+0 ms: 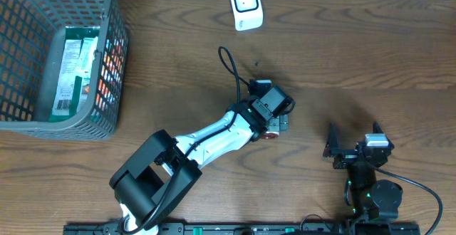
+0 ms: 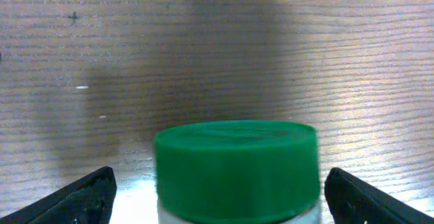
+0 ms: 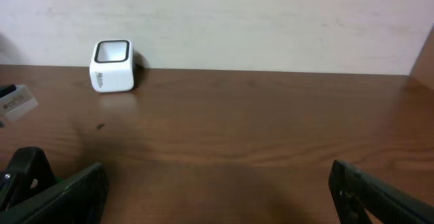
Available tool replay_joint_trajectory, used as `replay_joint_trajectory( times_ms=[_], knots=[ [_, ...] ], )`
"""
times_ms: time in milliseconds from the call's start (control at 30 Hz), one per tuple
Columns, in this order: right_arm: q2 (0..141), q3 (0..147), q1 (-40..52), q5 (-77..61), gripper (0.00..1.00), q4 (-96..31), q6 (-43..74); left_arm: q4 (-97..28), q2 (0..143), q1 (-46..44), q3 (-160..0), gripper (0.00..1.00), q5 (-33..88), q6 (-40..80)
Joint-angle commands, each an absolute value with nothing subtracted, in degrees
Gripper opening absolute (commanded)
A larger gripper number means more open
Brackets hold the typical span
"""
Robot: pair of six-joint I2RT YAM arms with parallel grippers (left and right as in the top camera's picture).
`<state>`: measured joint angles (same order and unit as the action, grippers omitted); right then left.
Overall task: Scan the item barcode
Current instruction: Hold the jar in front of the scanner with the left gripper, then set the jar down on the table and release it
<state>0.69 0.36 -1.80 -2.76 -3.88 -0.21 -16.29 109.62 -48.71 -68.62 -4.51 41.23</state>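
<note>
The green-lidded jar (image 2: 236, 170) lies on its side near the middle of the worktop (image 1: 356, 50), between the left jaws, which are spread wide with a gap either side of the lid. The left arm (image 1: 214, 132) stretches from the near edge and covers the jar from above. A white scanner (image 1: 246, 6) sits at the far edge. A grey basket (image 1: 114, 64) in the far left corner holds packets (image 1: 71, 71), their print too small to read. The right jaws gape wide, holding nothing, near the near right corner.

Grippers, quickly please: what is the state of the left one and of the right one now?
Left gripper: open, fingers clear of the green-capped bottle between them.
Right gripper: open, holding nothing.
</note>
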Motion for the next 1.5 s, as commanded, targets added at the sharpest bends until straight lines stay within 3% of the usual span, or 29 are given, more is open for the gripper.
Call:
replay_joint_trajectory(
  times_ms=[0, 967, 1233, 1467],
  knots=[
    [0.4, 0.3, -1.0, -2.4, 0.99, -4.1, 0.2, -16.2, 109.8, -48.4, -70.8, 0.98, -5.6, 38.9],
    [0.4, 0.3, -1.0, -2.4, 0.99, -4.1, 0.2, -19.2, 107.5, -48.2, -71.9, 0.98, -5.5, 35.6],
    [0.4, 0.3, -1.0, -2.4, 0.99, -4.1, 0.2, -25.4, 101.3, -45.1, -74.3, 0.98, -5.5, 34.1],
    [0.4, 0.3, -1.0, -2.4, 0.99, -4.1, 0.2, -31.3, 91.6, -39.7, -76.7, 0.98, -5.5, 23.9]
  ],
)
